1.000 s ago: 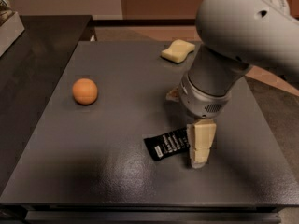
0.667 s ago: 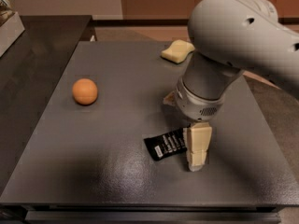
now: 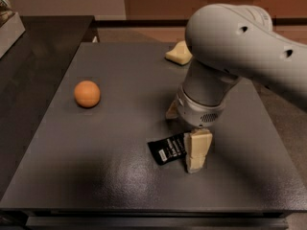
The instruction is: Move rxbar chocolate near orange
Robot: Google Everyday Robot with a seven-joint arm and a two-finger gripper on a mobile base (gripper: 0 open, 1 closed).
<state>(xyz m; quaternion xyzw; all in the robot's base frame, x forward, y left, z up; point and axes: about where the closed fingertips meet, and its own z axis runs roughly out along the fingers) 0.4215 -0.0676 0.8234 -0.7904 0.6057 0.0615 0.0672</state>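
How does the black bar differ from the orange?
The rxbar chocolate is flat, black and rectangular; the orange is round and orange-skinned. The rxbar chocolate lies right by the tool; the orange sits well away from it. Both rest on the dark table.

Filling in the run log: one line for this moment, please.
gripper: low at right end of rxbar chocolate | bar: flat on table, front centre | orange: left, far from bar
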